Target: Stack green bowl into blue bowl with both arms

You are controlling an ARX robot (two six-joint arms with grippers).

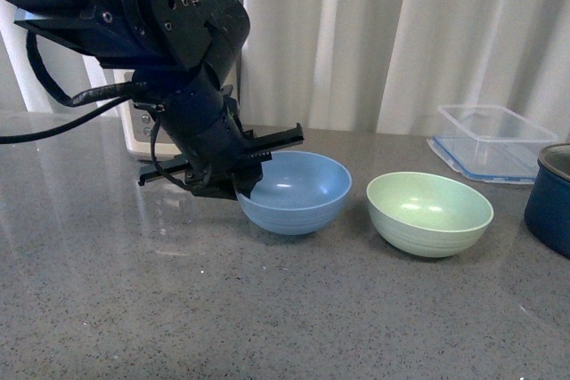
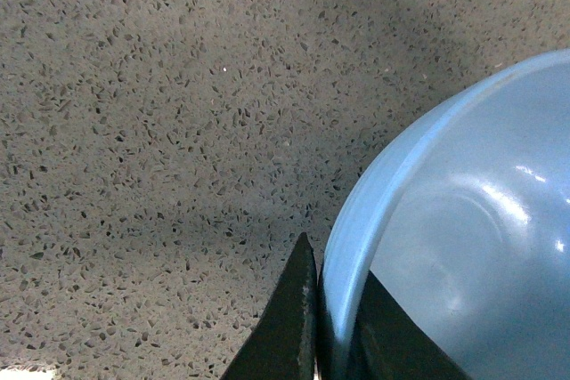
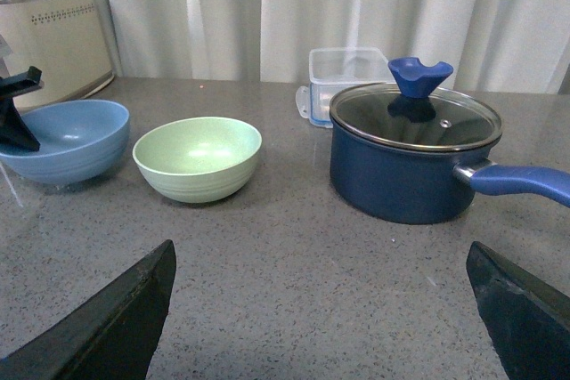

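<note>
The gray tabletop [image 1: 267, 327] fills the bottom of the front view. The 2 bowls sit in the middle of the frame, side by side and not touching.

The green bowl [image 1: 429, 213] is at middle right, down on the tabletop. Nothing holds it. The blue bowl [image 1: 298, 191] is at the center and looks to rest on the tabletop too.

The left pincer [image 1: 239, 180] grips the blue bowl's left rim. In the left wrist view, 1 finger [image 2: 289, 327] is outside the rim and 1 is inside.

The right pincer [image 3: 321, 255] is spread wide, and it is well apart from the green bowl.

Farther back on the right are a dark blue pot [image 1: 550, 211] and a clear box [image 1: 494, 135].

I think the job has only begun. 1 bowl is held, but the green bowl is not picked up and not in the blue bowl yet.
</note>
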